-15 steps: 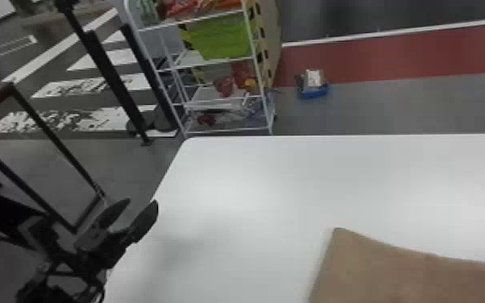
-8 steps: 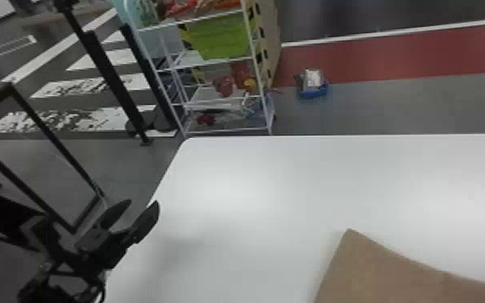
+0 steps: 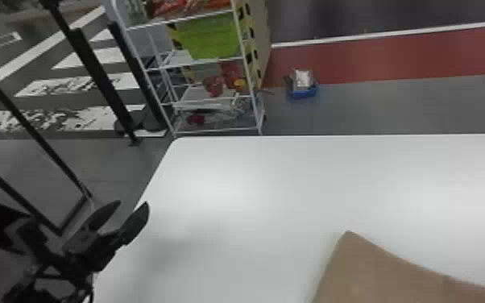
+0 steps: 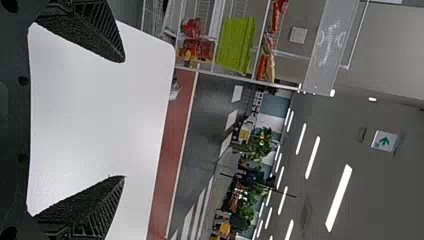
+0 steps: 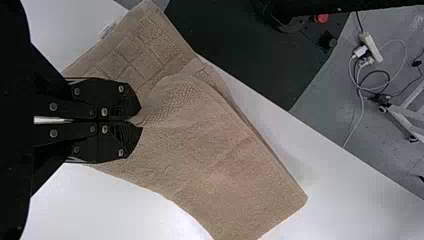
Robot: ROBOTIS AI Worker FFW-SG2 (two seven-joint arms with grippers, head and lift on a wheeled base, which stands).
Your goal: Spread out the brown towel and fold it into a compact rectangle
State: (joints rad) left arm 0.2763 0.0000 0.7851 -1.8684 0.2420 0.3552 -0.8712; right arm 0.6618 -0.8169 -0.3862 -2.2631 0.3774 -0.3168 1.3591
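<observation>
the black 2-fingered right gripper (image 5: 137, 120) is closed on a pinched-up bit of the brown terry-cloth towel (image 5: 220, 160), the cloth pulled into a pucker right at its tips. from there the towel spreads out on both sides of the fingers and ahead of them, with a woven grid of squares on 1 part and plainer pile on the rest. at least 2 layers show along 1 long edge. a small white fabric label (image 5: 106, 30) sticks out at another edge. under it is the smooth white table (image 3: 253, 181); in the head view 1 towel corner points away from the robot, near the bottom right. well apart from the towel, the black left gripper (image 3: 132, 203) is at the table's left edge, its 2 ribbed fingers wide apart and empty.
</observation>
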